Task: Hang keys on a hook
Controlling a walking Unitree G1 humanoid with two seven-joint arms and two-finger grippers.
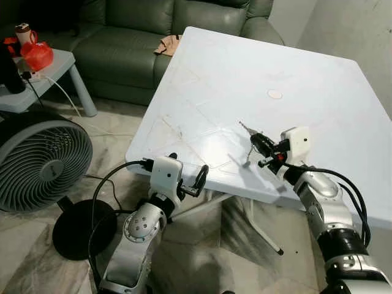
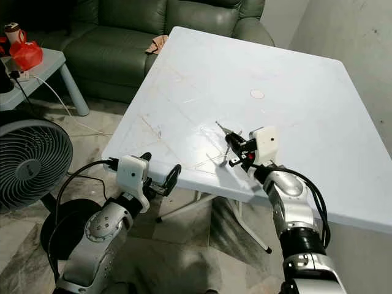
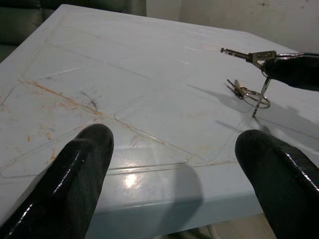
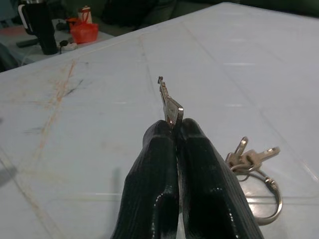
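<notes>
The right end effector [image 1: 262, 147] hovers just above the white plastic surface [image 2: 294, 73], near its front edge, its two black fingers [image 4: 164, 164] pressed together on the bow of one key, whose blade juts out beyond the tips. The rest of the key bunch [image 3: 247, 91] hangs from that key on a ring [image 4: 266, 199], its lower end touching the surface. The left end effector [image 1: 195, 182] waits just above the front edge, fingers spread wide and holding nothing. Broad bare surface stretches away behind the keys. Beyond the far corner stands a green sofa [image 1: 128, 37]; a grey floor fan [image 1: 37, 165] sits to the left.
</notes>
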